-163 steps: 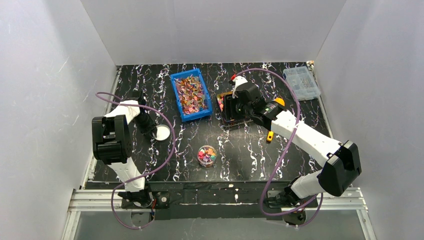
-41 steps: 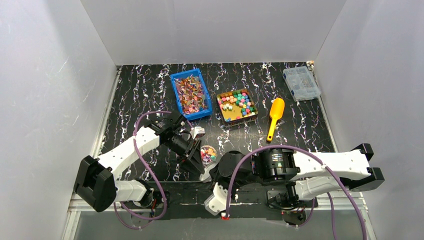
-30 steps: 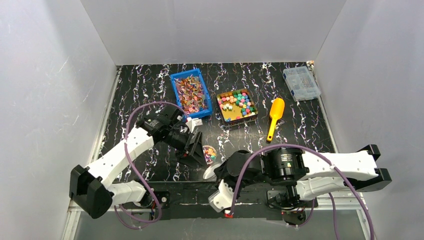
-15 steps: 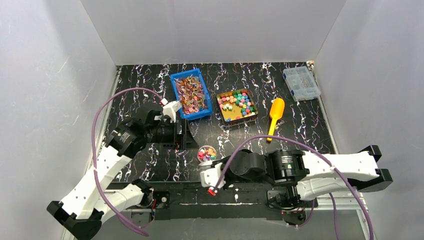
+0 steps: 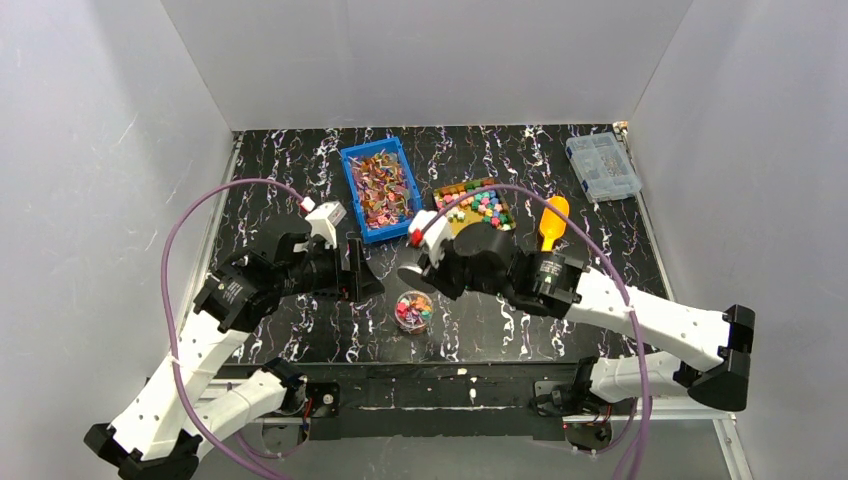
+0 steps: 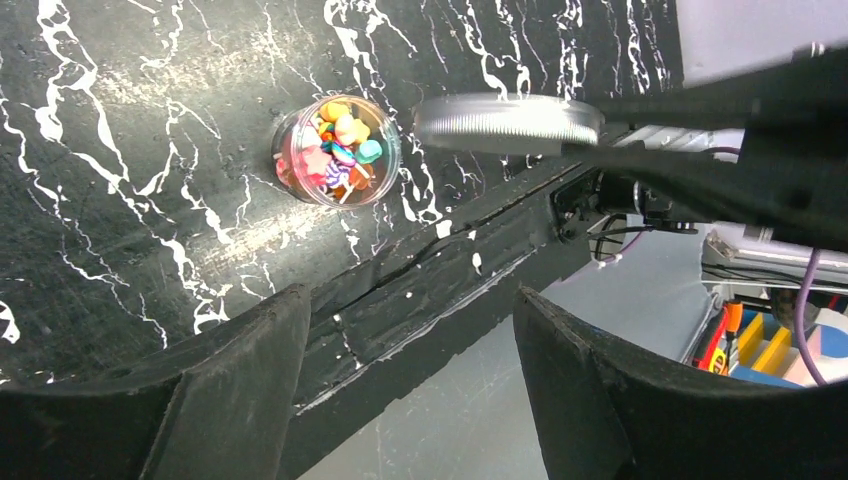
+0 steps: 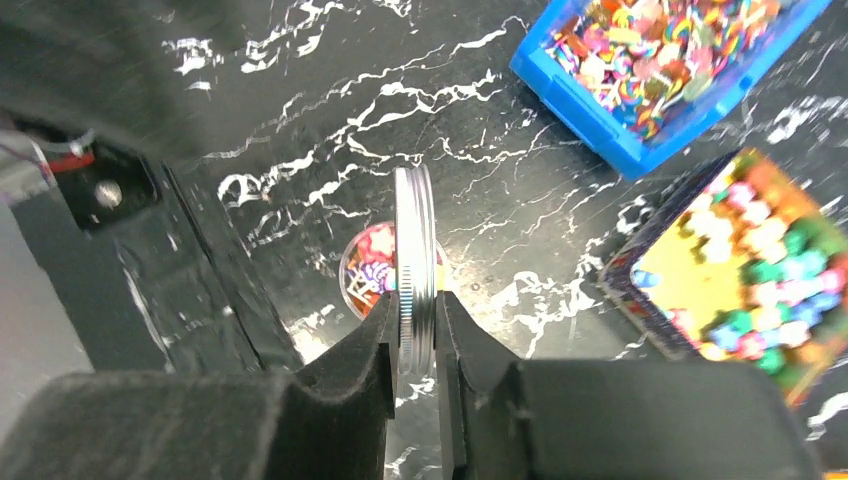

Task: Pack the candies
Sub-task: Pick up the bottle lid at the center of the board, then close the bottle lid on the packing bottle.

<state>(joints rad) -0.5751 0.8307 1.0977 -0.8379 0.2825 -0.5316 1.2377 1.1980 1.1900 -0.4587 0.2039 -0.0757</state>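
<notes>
Right tool [image 7: 415, 308], pinched onto the rim of the round lid [image 7: 415, 245] and carrying it at a tilt, now hangs over the middle of the desk [image 5: 270, 170], just above the open jar [image 5: 414, 311]. Half a second earlier it sat low at the bottom edge of the overhead view, with the lid near the jar. Left tool [image 6: 410, 295], jaws spread wide and holding nothing, has drawn back to the left of the jar, having been closer over it a second ago. Candies [image 6: 338, 148] fill the jar, which stands near the bottom centre of the overhead view. The remaining stock lies in the brown tray [image 5: 478, 208] at upper centre, beside the blue bin [image 5: 380, 188] of foil-wrapped sweets, with the orange scoop [image 5: 549, 222] to the tray's right. Reading: filling looks finished and the capping step is in hand. The lid is tilted, so it must be turned flat and centred on the rim before it can seat. A tilted approach could tip the jar.
</notes>
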